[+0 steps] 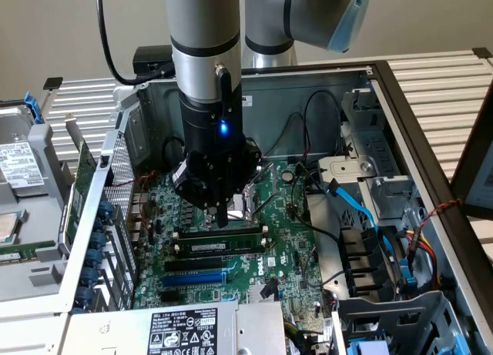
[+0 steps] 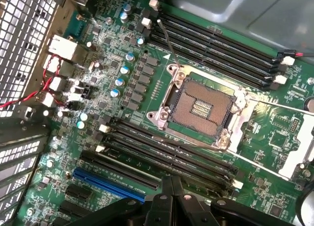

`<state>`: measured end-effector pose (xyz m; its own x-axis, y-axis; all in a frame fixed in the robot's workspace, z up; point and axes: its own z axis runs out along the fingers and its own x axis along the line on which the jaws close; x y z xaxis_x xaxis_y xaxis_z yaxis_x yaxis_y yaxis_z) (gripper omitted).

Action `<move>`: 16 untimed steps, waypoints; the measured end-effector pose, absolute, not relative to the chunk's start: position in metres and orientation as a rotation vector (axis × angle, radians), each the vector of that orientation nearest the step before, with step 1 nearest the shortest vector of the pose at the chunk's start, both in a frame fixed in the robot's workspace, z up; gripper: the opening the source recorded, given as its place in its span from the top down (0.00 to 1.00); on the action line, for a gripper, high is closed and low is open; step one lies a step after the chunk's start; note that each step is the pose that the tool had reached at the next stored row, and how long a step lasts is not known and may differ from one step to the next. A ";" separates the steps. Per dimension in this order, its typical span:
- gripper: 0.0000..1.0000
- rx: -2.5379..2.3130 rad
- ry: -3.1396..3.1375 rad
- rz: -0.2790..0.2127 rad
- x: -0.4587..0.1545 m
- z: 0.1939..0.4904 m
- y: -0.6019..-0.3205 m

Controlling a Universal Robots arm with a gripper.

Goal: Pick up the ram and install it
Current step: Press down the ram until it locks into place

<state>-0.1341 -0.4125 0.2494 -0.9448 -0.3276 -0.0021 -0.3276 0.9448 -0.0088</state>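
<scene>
My gripper (image 1: 218, 219) hangs straight down over the motherboard (image 1: 289, 251) inside the open computer case, fingers shut with nothing between them. Directly beneath its tips the ram (image 1: 223, 233), a long thin green stick, runs along one of the black memory slots. The stick has a white label (image 1: 218, 248), and the black slots beside it are empty. I cannot tell whether the tips touch the stick. In the wrist view the shut fingers (image 2: 171, 187) point down at the row of black slots (image 2: 162, 150) beside the bare processor socket (image 2: 201, 106).
A long blue slot (image 1: 192, 278) lies just past the memory slots. An upright green expansion card (image 1: 81, 189) stands at the exterior view's left. Blue and black cables (image 1: 358, 205) and drive bays crowd the right. A labelled power supply (image 1: 181, 332) sits in front.
</scene>
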 end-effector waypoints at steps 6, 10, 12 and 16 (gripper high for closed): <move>0.89 -0.378 3.116 -0.013 -0.134 0.249 -0.412; 0.89 -0.281 3.126 -0.013 -0.134 0.249 -0.412; 0.89 -0.234 3.130 -0.014 -0.134 0.249 -0.412; 0.89 -0.142 3.136 -0.014 -0.134 0.249 -0.412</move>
